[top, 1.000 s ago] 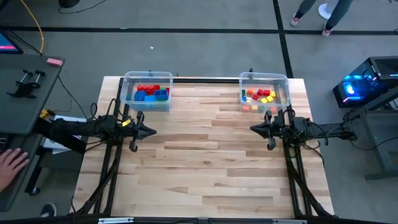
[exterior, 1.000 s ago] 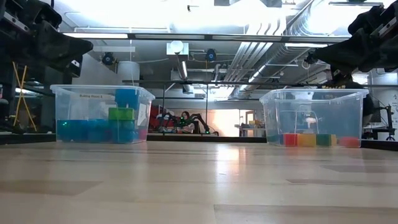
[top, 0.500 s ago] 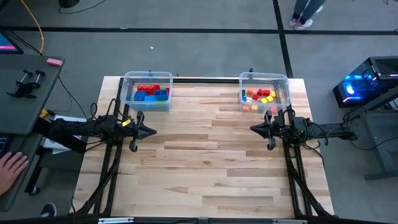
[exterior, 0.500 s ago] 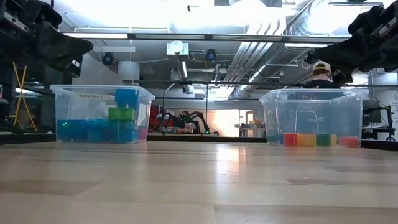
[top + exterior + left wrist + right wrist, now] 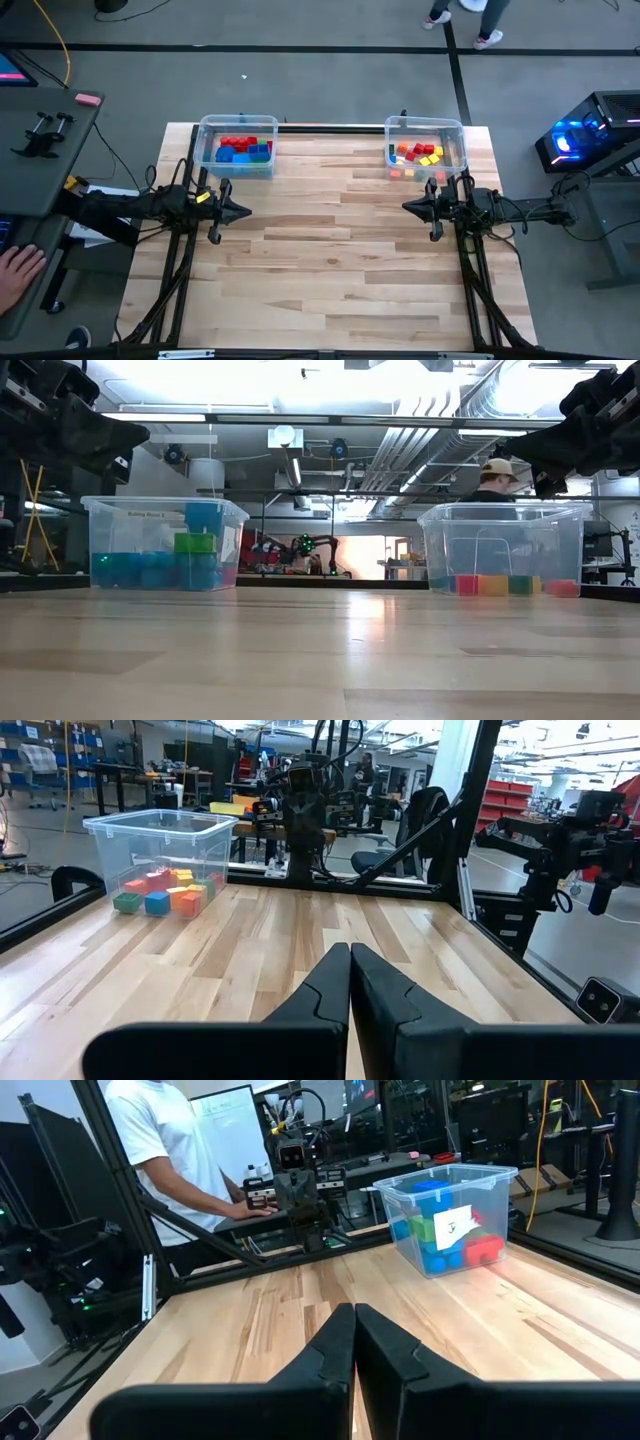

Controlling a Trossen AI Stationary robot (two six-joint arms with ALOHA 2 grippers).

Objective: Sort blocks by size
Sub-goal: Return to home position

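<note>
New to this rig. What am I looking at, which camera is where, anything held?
Two dark robot arms work at a wooden table, each ending in a two-finger gripper. One picture looks straight down, one looks level across the tabletop, and one comes from each arm's wrist. The left gripper and right gripper face each other from the table's sides, both shut and holding nothing. At the far edge stand two clear bins: the left bin holds larger blocks, the right bin small blocks.

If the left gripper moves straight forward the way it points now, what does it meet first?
Probably the right gripper, which faces the left gripper across the light wooden table; their heights seem similar, but depth is uncertain.
</note>
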